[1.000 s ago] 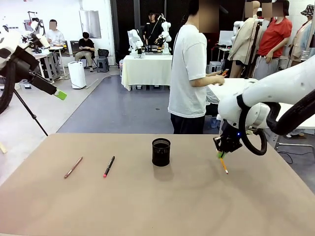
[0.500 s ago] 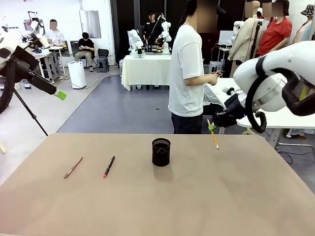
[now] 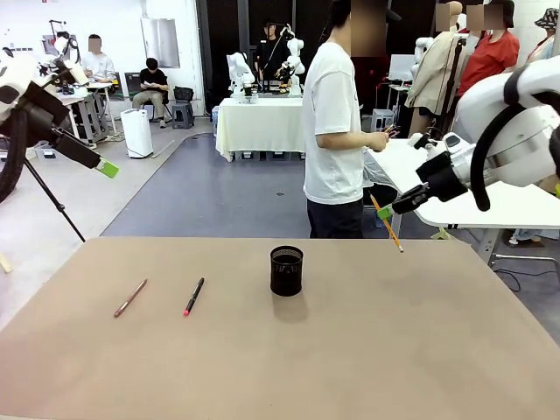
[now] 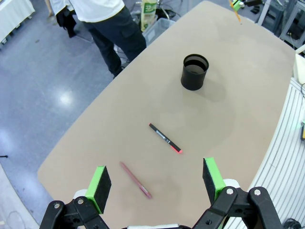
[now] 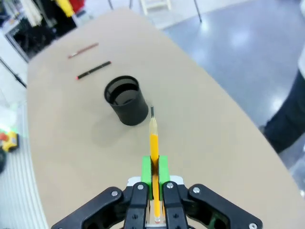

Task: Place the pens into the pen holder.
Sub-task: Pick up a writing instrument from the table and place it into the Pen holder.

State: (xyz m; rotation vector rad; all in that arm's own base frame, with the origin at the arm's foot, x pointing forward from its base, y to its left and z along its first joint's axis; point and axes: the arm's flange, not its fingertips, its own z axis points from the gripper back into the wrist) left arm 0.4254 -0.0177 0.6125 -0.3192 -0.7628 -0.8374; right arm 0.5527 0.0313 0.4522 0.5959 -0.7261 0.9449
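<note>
Rising off the tabletop over the last second, the right gripper (image 3: 385,212) has carried the yellow-orange pencil (image 3: 393,233) up and toward the far right edge of the tan table (image 3: 350,350). The pencil now hangs in the air, slanting down to the right and touching nothing below it. The gripper's 2 green-padded fingers are pressed together on the pencil's upper part. In the right wrist view the dark tip points out past the pads toward the small black cylindrical mesh pen holder (image 3: 286,269). That holder stands upright near the table's middle, well apart from the pencil. Left of it, 2 pens lie flat on the table, apart from each other: a black pen with a red tip (image 3: 193,297) and, farther left, a reddish-brown pen (image 3: 129,298). The left gripper (image 4: 156,174) has stayed high at the left, its fingers spread wide with nothing between them.
</note>
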